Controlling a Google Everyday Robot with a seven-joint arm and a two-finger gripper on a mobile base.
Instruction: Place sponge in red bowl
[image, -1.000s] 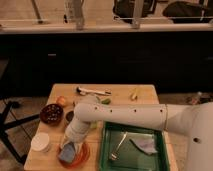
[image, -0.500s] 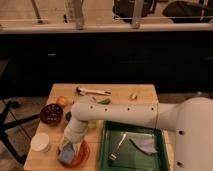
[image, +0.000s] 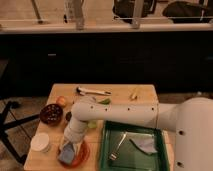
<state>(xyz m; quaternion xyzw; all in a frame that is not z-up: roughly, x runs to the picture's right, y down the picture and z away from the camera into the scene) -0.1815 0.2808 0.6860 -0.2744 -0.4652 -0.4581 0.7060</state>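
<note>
Gripper (image: 70, 148) sits low at the front left of the wooden table (image: 145, 95), right over the red bowl (image: 83, 157), at the end of my white arm (image: 125, 114) reaching in from the right. Its jaws are drawn together, and they look clamped on the sponge (image: 66, 156), though the view is too soft here for me to be certain of contact. That blue-grey sponge lies inside the red bowl, under the fingertips. Left of the bowl I see a white cup (image: 40, 142), and behind that a dark maroon bowl (image: 51, 113) with a small orange fruit (image: 61, 101) just beside it. A green tray (image: 134, 150) to the right holds a fork (image: 116, 148) and a grey-blue cloth (image: 145, 145).
</note>
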